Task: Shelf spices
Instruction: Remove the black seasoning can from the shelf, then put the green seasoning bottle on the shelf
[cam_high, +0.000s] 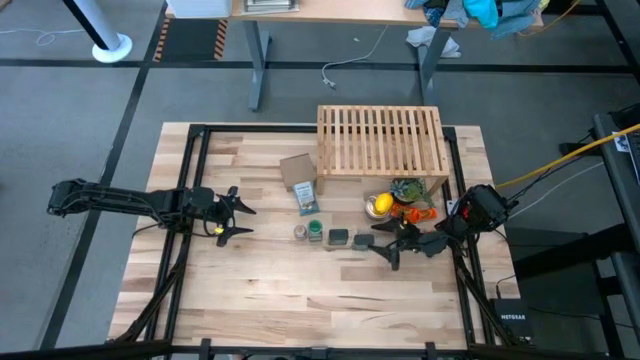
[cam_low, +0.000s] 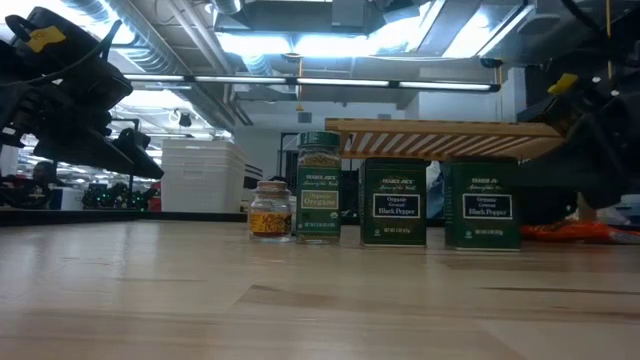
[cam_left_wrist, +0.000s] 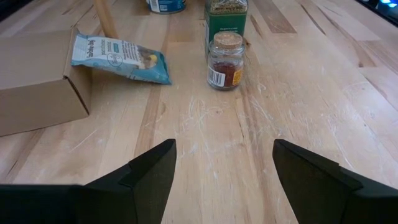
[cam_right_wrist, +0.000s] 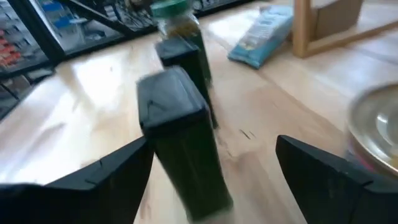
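Wooden counter (cam_high: 300, 300) carrying four spices in a row near mid-counter: clear glass jar (cam_high: 300, 232) at the left end, then green bottle (cam_high: 316, 232), then two dark tins (cam_high: 339, 237) and (cam_high: 362, 241), all upright. Slatted shelf (cam_high: 381, 140) standing at the far side, well apart from the row. Right gripper (cam_high: 392, 249) just beside the right-hand tin, jaws released and spread wide, the tin between them but seemingly untouched, though blur makes that hard to judge. Left gripper (cam_high: 243, 220) hovering left of the jar, jaws apart, grasping nothing. Lemon (cam_high: 381, 206) near the shelf's right leg; blue-and-white packet (cam_high: 306, 197) and cardboard box (cam_high: 297, 170) by its left.
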